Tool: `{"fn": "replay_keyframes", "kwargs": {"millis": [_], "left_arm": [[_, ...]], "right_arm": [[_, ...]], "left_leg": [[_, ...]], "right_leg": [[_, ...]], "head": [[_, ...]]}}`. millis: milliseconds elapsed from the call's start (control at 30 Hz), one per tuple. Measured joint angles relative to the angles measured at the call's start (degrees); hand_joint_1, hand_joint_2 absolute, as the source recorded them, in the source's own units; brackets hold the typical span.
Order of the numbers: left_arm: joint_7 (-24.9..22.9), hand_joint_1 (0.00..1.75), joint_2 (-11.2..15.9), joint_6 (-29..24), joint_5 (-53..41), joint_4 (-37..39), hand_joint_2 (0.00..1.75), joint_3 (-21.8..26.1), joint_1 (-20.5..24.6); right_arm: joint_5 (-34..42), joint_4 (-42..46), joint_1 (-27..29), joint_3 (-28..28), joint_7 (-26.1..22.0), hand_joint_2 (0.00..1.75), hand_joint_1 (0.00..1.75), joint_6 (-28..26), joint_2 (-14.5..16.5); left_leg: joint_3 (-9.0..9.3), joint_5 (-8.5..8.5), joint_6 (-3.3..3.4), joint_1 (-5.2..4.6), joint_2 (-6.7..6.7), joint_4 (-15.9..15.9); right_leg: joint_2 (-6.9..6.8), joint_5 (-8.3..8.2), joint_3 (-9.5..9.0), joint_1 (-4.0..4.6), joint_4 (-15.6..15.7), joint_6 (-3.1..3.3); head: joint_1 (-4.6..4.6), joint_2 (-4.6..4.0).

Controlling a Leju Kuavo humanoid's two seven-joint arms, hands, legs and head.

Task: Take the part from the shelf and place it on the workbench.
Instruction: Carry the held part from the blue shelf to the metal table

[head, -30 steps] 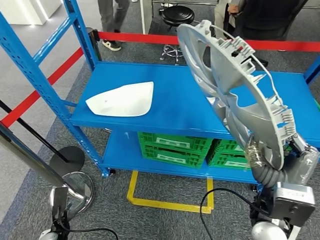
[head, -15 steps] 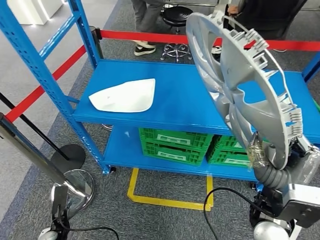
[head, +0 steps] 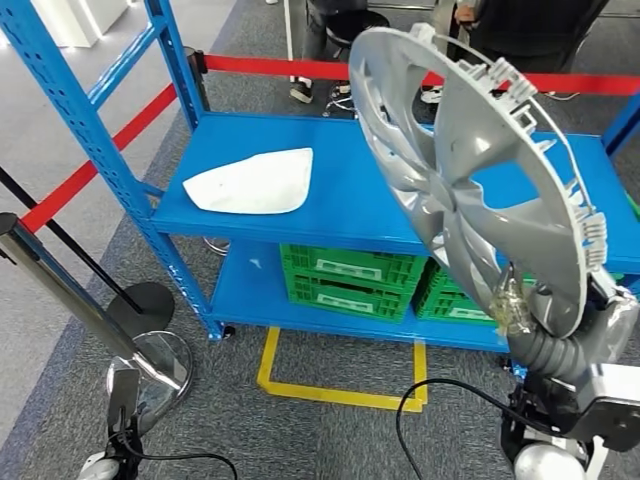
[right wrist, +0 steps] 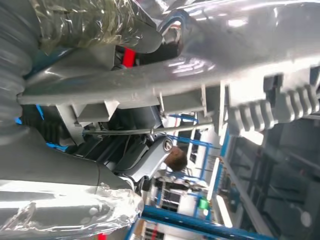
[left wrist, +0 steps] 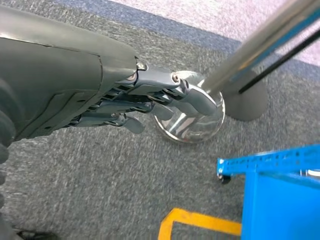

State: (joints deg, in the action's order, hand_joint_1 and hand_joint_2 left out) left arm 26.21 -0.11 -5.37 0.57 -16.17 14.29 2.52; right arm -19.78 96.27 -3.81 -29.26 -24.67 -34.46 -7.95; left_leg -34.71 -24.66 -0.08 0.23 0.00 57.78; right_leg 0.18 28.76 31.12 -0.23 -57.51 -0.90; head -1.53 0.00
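Observation:
A large silver wheel cover [head: 472, 175] stands tilted in the air in front of the blue shelf [head: 355, 205], its smooth spoked front facing me. My right hand [head: 540, 320] grips its lower rim; in the right wrist view the wheel cover [right wrist: 196, 75] lies across my taped fingers [right wrist: 90, 20]. A white curved part [head: 253, 182] lies on the shelf's upper level, left of the cover. My left hand [left wrist: 151, 102] hangs low over the carpet with its fingers stretched out and nothing in them.
Green crates [head: 351, 282] sit on the shelf's lower level. A chrome stanchion [head: 83, 310] with a round base [left wrist: 188, 120] stands at the left. Red barrier tape [head: 249, 68] runs behind the shelf, where a person's feet [head: 302, 90] and a stool show. Yellow floor tape [head: 336, 395] and a black cable lie below.
The whole view has shifted a little, so the camera moved. The wheel cover has turned in my right hand and now shows more of its face. The person behind the tape has walked to the right.

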Motion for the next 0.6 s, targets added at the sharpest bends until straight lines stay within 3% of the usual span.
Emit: {"fn": "replay_keyframes", "kwargs": {"millis": [67, 100, 167, 233, 267, 300, 367, 433, 533, 600], "left_arm": [[0.0, 0.0, 0.0, -0.1, 0.1, 0.0, 1.75, -0.1, 0.0], [0.0, 0.0, 0.1, -0.1, 0.1, 0.0, 1.75, -0.1, 0.0], [0.0, 0.0, 0.1, -0.1, 0.1, 0.0, 1.75, -0.2, 0.0], [0.0, 0.0, 0.1, -0.1, 0.2, 0.0, 1.75, -0.2, -0.1], [0.0, 0.0, 0.1, -0.1, 0.2, 0.0, 1.75, -0.2, -0.1], [0.0, 0.0, 0.1, -0.1, 0.2, 0.0, 1.75, -0.2, -0.1], [0.0, 0.0, 0.2, -0.1, 0.2, 0.0, 1.75, -0.2, 0.0], [0.0, 0.0, 0.3, -0.1, 0.2, 0.0, 1.75, -0.2, 0.2], [0.0, 0.0, 0.3, -0.1, 0.2, 0.0, 1.75, -0.3, 0.1], [0.0, 0.0, 0.3, -0.1, 0.2, 0.0, 1.75, -0.3, 0.1]], "right_arm": [[1.4, 0.1, 0.2, 0.4, 0.2, 1.75, 1.75, 0.4, 0.2], [1.9, 0.2, 0.3, 0.6, 0.3, 1.75, 1.75, 0.5, 0.3], [2.5, 0.3, 0.4, 1.1, 0.3, 1.75, 1.75, 0.6, 0.4], [2.7, 0.4, 0.6, 1.3, 0.3, 1.75, 1.75, 0.7, 0.5], [2.7, 0.5, 0.7, 1.4, 0.3, 1.75, 1.75, 0.7, 0.5], [2.7, 0.5, 0.8, 1.5, 0.4, 1.75, 1.75, 0.8, 0.5], [2.6, 0.7, 1.0, 1.8, 0.3, 1.75, 1.75, 0.8, 0.5], [2.4, 1.1, 1.2, 2.2, 0.2, 1.75, 1.75, 0.6, 0.5], [2.2, 1.5, 1.5, 2.6, 0.1, 1.75, 1.75, 0.5, 0.5], [2.2, 1.7, 1.8, 2.9, 0.0, 1.75, 1.75, 0.4, 0.5]], "left_leg": [[-0.52, -0.95, -0.61, 0.12, -0.07, 0.9], [-1.2, -2.48, -0.9, 0.18, -0.1, 2.6], [-3.48, -6.89, -1.38, 0.32, -0.11, 8.9], [-4.93, -9.32, -1.57, 0.38, -0.11, 14.1], [-4.4, -8.97, -1.52, 0.38, -0.11, 14.2], [-2.85, -7.69, -1.36, 0.35, -0.11, 12.2], [1.68, -4.77, -0.67, 0.19, -0.13, 5.1], [4.19, -3.81, -0.02, -0.04, -0.14, 0.4], [3.9, -3.34, 0.78, -0.14, -0.06, -0.6], [3.45, -2.51, 1.5, 0.09, 0.1, -1.0]], "right_leg": [[-0.11, -0.65, 0.27, -0.16, 0.3, 0.76], [-0.19, -1.01, 0.46, -0.28, 0.4, 1.16], [-0.28, -1.53, 1.07, -0.32, 0.4, 1.56], [-0.28, -2.01, 1.81, -0.27, 0.3, 1.62], [-0.25, -2.24, 2.17, -0.24, 0.3, 1.57], [-0.22, -2.45, 2.48, -0.22, 0.2, 1.48], [-0.17, -2.77, 2.91, -0.11, 0.0, 1.13], [-0.21, -3.15, 3.41, 0.02, -0.3, 0.57], [-0.27, -3.72, 4.12, -0.08, -0.4, -0.5], [-0.21, -1.49, 5.24, -0.16, -2.6, -1.06]], "head": [[-0.04, 0.0], [-0.13, 0.0], [-0.25, -0.01], [-0.24, -0.02], [-0.24, -0.02], [-0.26, -0.01], [-0.25, 0.0], [-0.19, -0.01], [-0.19, -0.01], [-0.02, -0.02]]}}
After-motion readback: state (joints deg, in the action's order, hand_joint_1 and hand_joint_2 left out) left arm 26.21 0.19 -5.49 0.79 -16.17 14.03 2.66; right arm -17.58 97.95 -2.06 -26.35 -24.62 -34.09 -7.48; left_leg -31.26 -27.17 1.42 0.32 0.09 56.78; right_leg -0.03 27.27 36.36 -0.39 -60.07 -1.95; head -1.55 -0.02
